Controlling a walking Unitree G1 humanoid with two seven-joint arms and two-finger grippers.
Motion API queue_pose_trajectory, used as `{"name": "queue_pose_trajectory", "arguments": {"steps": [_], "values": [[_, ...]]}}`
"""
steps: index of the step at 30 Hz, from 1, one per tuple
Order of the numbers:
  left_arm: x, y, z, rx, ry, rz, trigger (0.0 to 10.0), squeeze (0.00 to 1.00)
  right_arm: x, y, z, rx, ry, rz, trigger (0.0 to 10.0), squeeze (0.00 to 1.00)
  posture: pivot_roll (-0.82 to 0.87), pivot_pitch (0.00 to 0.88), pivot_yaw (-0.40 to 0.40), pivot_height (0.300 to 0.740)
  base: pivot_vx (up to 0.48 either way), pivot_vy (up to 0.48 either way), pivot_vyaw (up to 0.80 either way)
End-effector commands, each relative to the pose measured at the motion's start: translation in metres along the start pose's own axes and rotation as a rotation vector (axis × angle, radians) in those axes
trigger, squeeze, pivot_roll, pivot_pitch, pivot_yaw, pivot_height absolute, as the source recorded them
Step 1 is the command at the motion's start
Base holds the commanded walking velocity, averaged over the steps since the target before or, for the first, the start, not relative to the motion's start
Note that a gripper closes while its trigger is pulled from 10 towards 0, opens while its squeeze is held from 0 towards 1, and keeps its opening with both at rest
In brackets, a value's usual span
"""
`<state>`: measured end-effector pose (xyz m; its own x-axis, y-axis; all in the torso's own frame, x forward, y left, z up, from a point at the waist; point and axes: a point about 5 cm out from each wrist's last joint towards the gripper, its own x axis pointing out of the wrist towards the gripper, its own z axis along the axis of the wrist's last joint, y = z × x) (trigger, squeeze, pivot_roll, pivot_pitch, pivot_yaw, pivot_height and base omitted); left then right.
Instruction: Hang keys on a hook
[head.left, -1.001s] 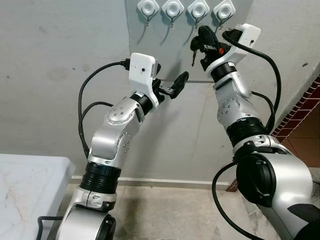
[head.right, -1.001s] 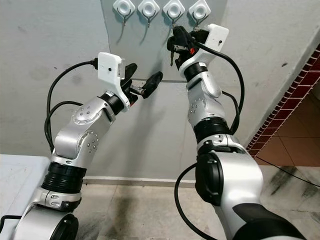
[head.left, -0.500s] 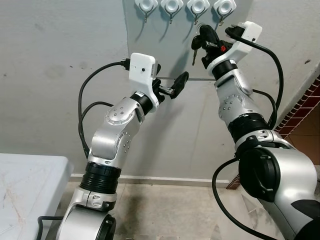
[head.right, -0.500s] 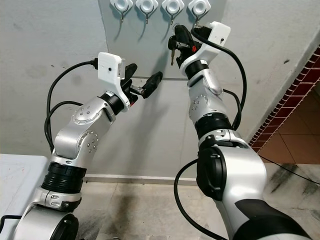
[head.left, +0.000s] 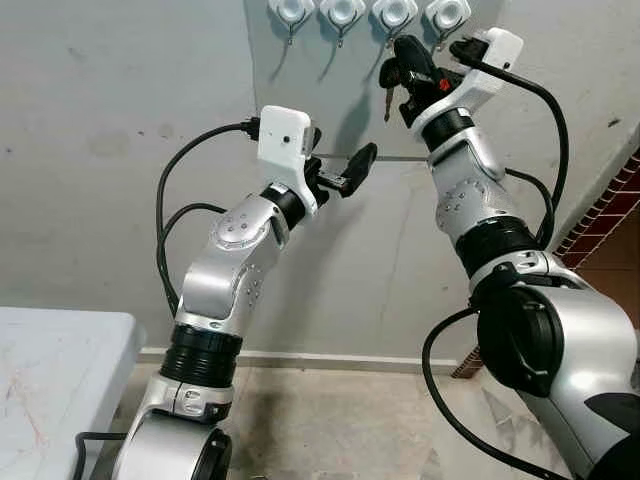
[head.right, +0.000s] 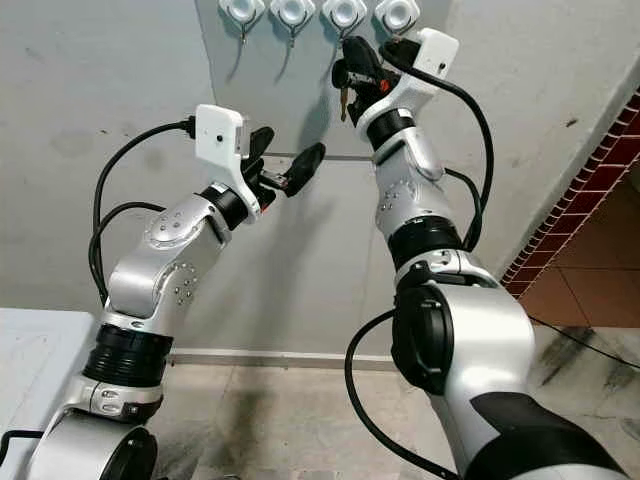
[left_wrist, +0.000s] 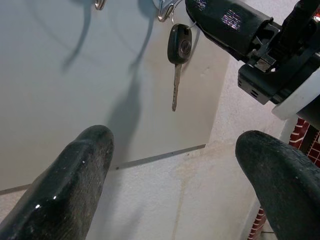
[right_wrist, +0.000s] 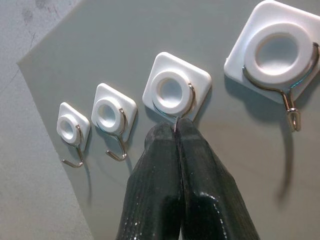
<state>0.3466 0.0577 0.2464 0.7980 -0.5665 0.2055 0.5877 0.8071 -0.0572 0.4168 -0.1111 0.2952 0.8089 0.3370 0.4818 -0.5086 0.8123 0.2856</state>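
Keys (left_wrist: 177, 60) here look like basically one car-style key: chunky black plastic head with a small round emblem I can't read, plus a thin metal blade hanging straight down. It dangles near the top of the left wrist view, right under the right hand (head.left: 400, 72), whose two black rubbery fingers are pinched tight together on the key's ring. That hand is up at the top of the left eye view, touching the third hook (right_wrist: 172, 95) in the row. The hooks are white square plastic pads with a raised ring and a bent wire hook, stuck on a smooth grey panel (right_wrist: 125, 45). Left hand (head.left: 345, 172) sits mid-frame, fingers spread apart, holding nothing. A white counter (head.left: 40, 380) corner shows lower left.
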Motion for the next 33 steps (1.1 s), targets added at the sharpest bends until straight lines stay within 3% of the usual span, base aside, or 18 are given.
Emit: {"name": "queue_pose_trajectory", "arguments": {"steps": [1,4,6,9,10,11,13,14,18,22,23,24,25,32,33], "values": [[0.000,-0.002,0.006,0.002,-0.019,-0.001,10.0,0.00,0.009,0.011,0.009,-0.082,-0.007,0.041,10.0,0.00,0.05,0.062,-0.015,0.732,0.000,0.000,0.00],[0.000,-0.002,0.006,-0.001,-0.020,-0.001,10.0,0.00,0.010,0.015,0.009,-0.285,0.029,0.063,10.0,0.00,0.05,0.062,-0.015,0.732,0.000,0.000,0.00],[0.000,-0.002,0.006,-0.003,-0.021,-0.001,10.0,0.00,0.011,0.016,0.009,-0.366,0.041,0.065,10.0,0.00,0.05,0.062,-0.015,0.732,0.000,0.000,0.00],[0.000,-0.002,0.006,-0.010,-0.022,-0.001,10.0,0.00,0.013,0.019,0.010,-0.656,0.097,0.075,10.0,0.00,0.05,0.063,-0.015,0.732,0.000,0.000,0.00],[0.000,-0.002,0.006,-0.010,-0.022,-0.001,10.0,0.00,0.013,0.019,0.010,-0.656,0.097,0.075,10.0,0.00,0.05,0.063,-0.015,0.732,0.000,0.000,0.00],[0.000,-0.002,0.006,-0.013,-0.023,-0.001,10.0,0.00,0.014,0.019,0.010,-0.741,0.111,0.070,10.0,0.00,0.05,0.063,-0.015,0.732,0.000,0.000,0.00],[0.000,-0.002,0.006,-0.014,-0.023,-0.001,10.0,0.00,0.014,0.019,0.010,-0.799,0.118,0.073,10.0,0.00,0.05,0.063,-0.015,0.732,0.000,0.000,0.00],[0.000,-0.002,0.006,-0.016,-0.024,0.000,10.0,0.00,0.014,0.018,0.009,-0.886,0.137,0.068,10.0,0.00,0.05,0.066,-0.016,0.732,0.000,0.000,0.00],[-0.001,-0.001,0.007,-0.021,-0.027,0.007,10.0,0.00,0.013,0.010,0.008,-1.037,0.211,0.030,10.0,0.00,0.05,0.068,-0.017,0.732,0.000,0.000,0.00],[-0.001,0.000,0.008,-0.025,-0.028,0.013,10.0,0.00,0.010,0.004,0.004,-1.053,0.246,0.010,10.0,0.00,0.05,0.070,-0.017,0.732,0.000,0.000,0.00],[-0.001,0.001,0.008,-0.026,-0.029,0.014,10.0,0.00,0.009,0.002,0.003,-1.007,0.242,-0.012,10.0,0.00,0.05,0.070,-0.017,0.732,0.000,0.000,0.00],[-0.001,0.001,0.008,-0.028,-0.030,0.016,10.0,0.00,0.008,0.001,0.003,-0.949,0.240,-0.024,10.0,0.15,0.05,0.071,-0.018,0.732,0.000,0.000,0.00],[-0.001,0.001,0.008,-0.030,-0.030,0.017,10.0,0.00,0.007,0.000,0.002,-0.899,0.238,-0.026,10.0,1.00,0.05,0.071,-0.018,0.732,0.000,0.000,0.00],[-0.001,0.001,0.009,-0.040,-0.033,0.021,10.0,0.00,0.003,-0.003,0.000,-0.774,0.193,-0.055,10.0,1.00,0.05,0.069,-0.020,0.732,0.000,0.000,0.00],[-0.001,0.001,0.008,-0.038,-0.034,0.025,10.0,0.00,0.001,-0.005,0.001,-0.672,0.157,-0.070,10.0,1.00,0.05,0.069,-0.020,0.732,0.000,0.000,0.00]]}}
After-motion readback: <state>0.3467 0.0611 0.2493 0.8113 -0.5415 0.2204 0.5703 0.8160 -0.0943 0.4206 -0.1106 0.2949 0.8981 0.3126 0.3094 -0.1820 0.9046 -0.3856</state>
